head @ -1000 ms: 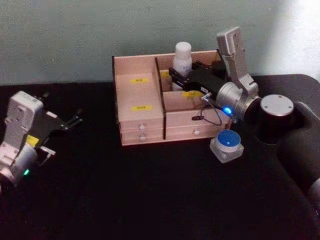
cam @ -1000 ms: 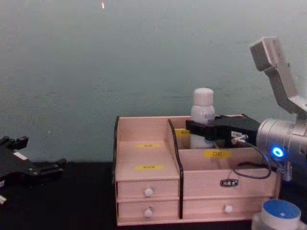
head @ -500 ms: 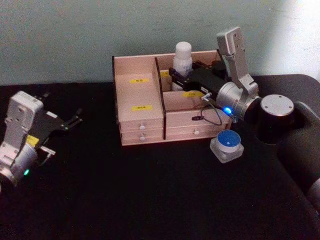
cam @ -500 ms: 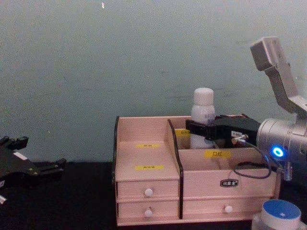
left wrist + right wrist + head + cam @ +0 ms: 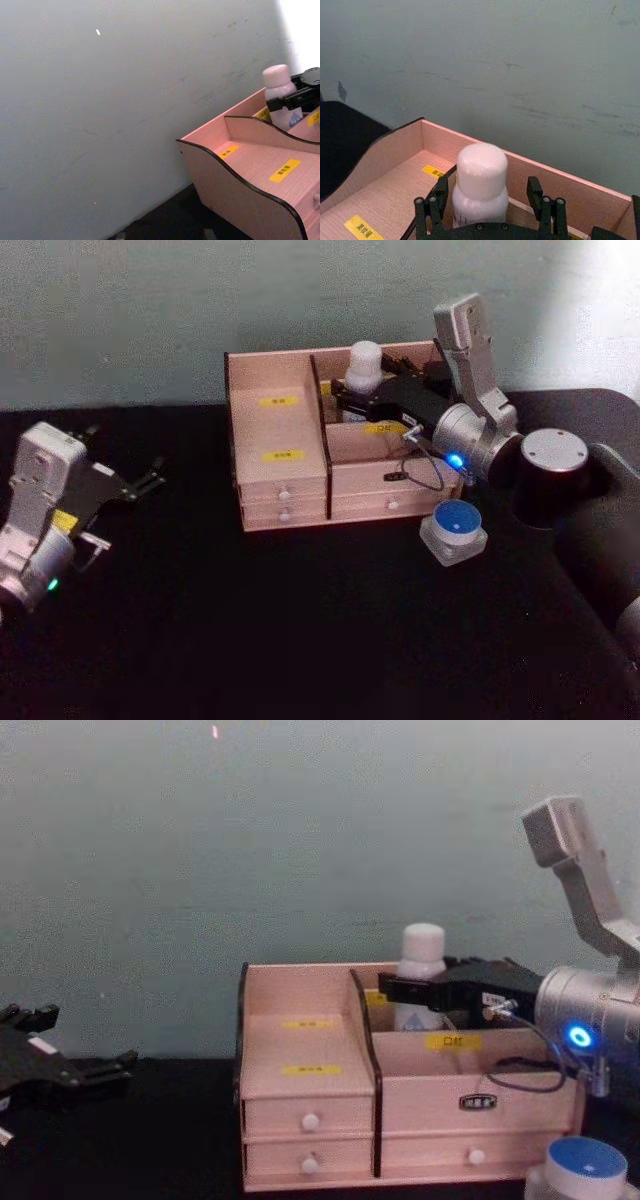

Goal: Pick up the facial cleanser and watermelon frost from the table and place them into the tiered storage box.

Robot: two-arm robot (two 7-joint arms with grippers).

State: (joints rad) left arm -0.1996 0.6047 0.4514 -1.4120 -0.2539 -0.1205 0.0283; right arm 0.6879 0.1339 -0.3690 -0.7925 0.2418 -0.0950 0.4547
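In the rear right compartment of the tiered storage box (image 5: 280, 490), the facial cleanser (image 5: 363, 362) stands upright between the parted fingers of the right gripper (image 5: 488, 202), with a gap on one side. The watermelon frost (image 5: 455, 530) sits on the table (image 5: 300, 620) just beside the box. The left gripper (image 5: 148, 476) rests open at far left.

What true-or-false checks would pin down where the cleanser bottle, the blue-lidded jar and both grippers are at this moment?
1. The facial cleanser stands upright inside the tiered storage box, right of its dark divider. True.
2. The watermelon frost sits in a compartment of the box. False: it sits on the table, in front of the box's right end.
3. The right gripper is at the facial cleanser, above the box. True.
4. The left gripper is reaching for the watermelon frost. False: it is over the table's left side, far from both box and watermelon frost.
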